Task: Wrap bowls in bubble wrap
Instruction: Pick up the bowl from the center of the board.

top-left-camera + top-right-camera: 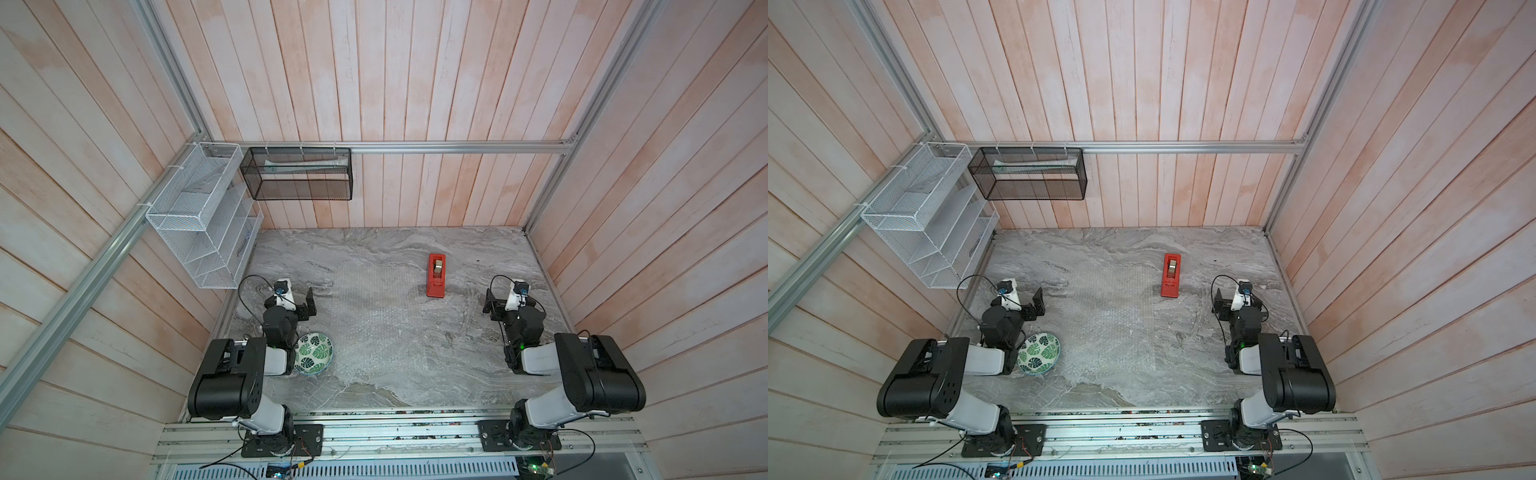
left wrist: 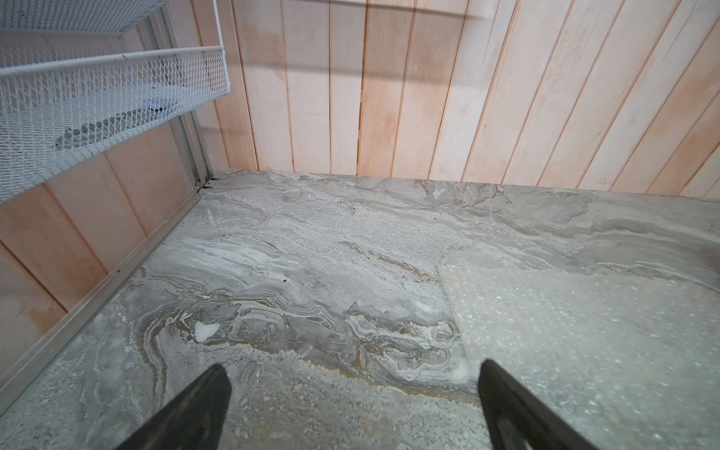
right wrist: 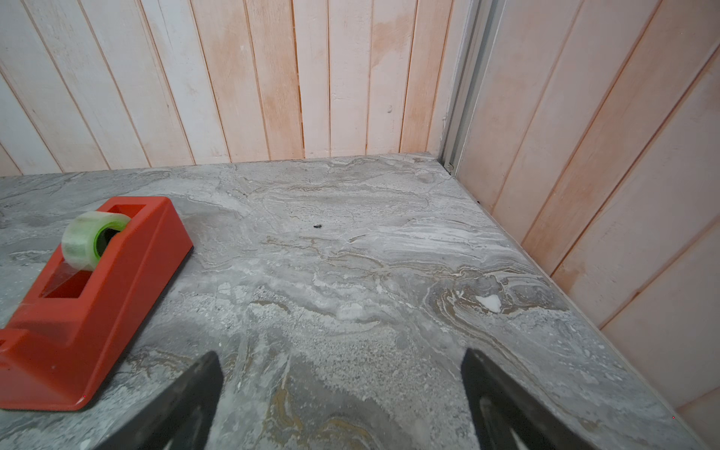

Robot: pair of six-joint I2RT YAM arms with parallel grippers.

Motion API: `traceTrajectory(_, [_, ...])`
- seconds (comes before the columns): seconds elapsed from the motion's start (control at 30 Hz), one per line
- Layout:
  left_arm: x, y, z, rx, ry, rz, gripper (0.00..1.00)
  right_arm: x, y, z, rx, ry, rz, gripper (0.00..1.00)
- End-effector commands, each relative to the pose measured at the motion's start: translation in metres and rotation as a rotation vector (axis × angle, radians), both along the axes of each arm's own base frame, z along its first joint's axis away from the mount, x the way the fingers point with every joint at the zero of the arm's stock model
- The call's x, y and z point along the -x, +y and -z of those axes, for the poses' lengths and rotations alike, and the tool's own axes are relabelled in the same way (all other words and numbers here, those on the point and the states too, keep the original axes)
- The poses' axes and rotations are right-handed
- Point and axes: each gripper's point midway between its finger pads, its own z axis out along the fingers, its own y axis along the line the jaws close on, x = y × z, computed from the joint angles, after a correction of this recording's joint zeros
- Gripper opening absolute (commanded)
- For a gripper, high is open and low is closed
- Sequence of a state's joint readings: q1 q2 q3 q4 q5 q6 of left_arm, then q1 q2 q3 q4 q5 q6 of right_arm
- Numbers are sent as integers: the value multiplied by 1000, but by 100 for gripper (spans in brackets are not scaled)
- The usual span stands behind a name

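Progress: wrapping not yet starting | bowl lying bare beside left arm, at the edge of the flat bubble wrap | left gripper and right gripper hanging wide, holding nothing | remaining, by judgement: centring bowl, folding bubble wrap over it.

Counter: grey marble-pattern surface, matt, smooth. Bubble wrap: clear plastic, dimpled, faint sheen. Bowl: glazed, glossy. Tape dispenser: red plastic, smooth, satin. Wall planks: whitewashed wood, matt, grainy. Rack: white-coated metal mesh. Basket: black metal mesh.
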State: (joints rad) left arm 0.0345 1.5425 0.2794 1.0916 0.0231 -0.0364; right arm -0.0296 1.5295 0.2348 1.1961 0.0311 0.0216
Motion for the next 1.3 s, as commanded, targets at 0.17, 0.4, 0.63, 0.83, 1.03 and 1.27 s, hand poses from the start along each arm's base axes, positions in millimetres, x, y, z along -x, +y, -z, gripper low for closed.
traceTrajectory(0.17, [-4, -1, -7, -12, -18, 13, 100, -4, 0, -8, 10, -18, -6, 98])
traceTrajectory(0.4, [-4, -1, -7, -12, -17, 13, 100, -4, 0, -8, 4, -20, -7, 98])
traceTrajectory(0.63, [-4, -2, -7, -14, -17, 12, 100, -4, -1, -8, 0, -21, -9, 98])
traceTrajectory(0.83, [-4, -4, -9, -27, -24, 20, 100, -3, 0, -10, 1, -28, -10, 98])
traceTrajectory(1.03, [-4, -13, -23, -74, -18, 10, 100, -7, -9, -35, -11, -15, 45, 98])
traceTrajectory(1.27, [-7, -2, -43, 62, 176, -146, 100, -8, -1, -70, -200, -1, 36, 98])
